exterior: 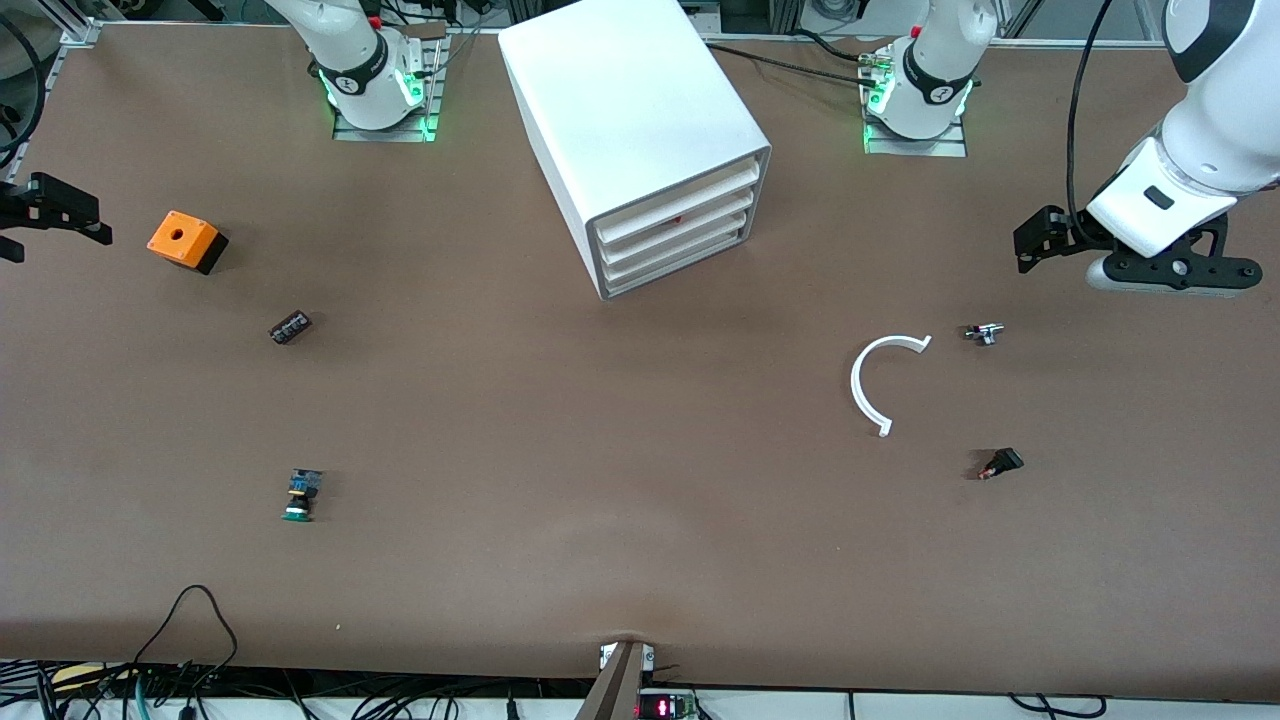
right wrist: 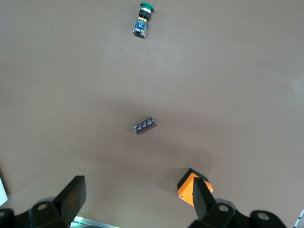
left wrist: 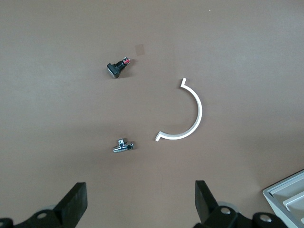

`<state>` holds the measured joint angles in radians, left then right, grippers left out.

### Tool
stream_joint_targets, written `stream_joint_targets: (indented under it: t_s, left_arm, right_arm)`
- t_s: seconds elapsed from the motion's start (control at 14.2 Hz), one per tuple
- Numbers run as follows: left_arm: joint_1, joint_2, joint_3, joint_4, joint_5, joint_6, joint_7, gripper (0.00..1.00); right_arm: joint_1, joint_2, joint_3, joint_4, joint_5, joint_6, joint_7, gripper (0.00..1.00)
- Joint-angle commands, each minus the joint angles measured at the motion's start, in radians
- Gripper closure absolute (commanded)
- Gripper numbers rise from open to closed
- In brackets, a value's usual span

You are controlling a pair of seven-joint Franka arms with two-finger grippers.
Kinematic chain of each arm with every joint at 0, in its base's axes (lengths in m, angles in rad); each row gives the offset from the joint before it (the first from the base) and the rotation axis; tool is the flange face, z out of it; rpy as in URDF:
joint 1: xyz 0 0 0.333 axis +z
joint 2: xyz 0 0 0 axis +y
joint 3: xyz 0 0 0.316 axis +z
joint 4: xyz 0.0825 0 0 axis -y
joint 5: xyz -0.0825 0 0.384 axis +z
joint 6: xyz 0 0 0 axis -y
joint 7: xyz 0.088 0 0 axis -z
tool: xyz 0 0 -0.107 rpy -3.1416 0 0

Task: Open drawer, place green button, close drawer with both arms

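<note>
Two grippers hang in the air at the two ends of the brown worktop [exterior: 640,520], both with fingers spread wide and nothing between them. The left gripper [exterior: 1040,245] is over the worktop toward the left arm's end; its wrist view looks down on a white C-shaped clip [left wrist: 183,114], a small silver fitting [left wrist: 123,146] and a small black part with a red tip [left wrist: 117,68]. The right gripper [exterior: 60,215] is over the worktop toward the right arm's end, beside the orange cube [exterior: 185,241].

Standing near the edge where the arm bases are mounted, about midway between them, the white cabinet [exterior: 620,100] has all its drawers pushed in. The drawer [exterior: 680,268], lowest of the stack, is shut flush with the rest.

Toward the right arm's end lies the button [exterior: 301,495] on its side, nearer to the front camera's edge than the small black oblong piece [exterior: 290,328], which in turn lies nearer than the cube. The three are well apart from each other, and the button is well apart from the cabinet.
</note>
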<state>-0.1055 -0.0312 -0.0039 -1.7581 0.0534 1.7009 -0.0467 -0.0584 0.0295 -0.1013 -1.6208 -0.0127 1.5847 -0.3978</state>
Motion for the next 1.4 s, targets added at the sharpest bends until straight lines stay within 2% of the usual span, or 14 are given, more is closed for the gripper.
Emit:
stream_joint_targets:
  t_s: [0.0, 1.05, 1.33]
  left_arm:
    - [0.003, -0.006, -0.002, 0.008, -0.015, -0.015, 0.022, 0.0]
    - [0.001, -0.003, -0.001, 0.009, -0.012, -0.018, 0.037, 0.0]
    - [-0.014, 0.033, -0.008, 0.035, -0.02, -0.111, 0.037, 0.0]
  right_arm:
    - [0.0, -0.003, 0.005, 0.007, -0.003, -0.025, -0.009, 0.0]
    - [-0.011, 0.006, -0.003, 0.01, 0.011, -0.011, -0.01, 0.0]
    - [0.006, 0.032, 0.015, 0.021, 0.002, -0.005, -0.038, 0.0]
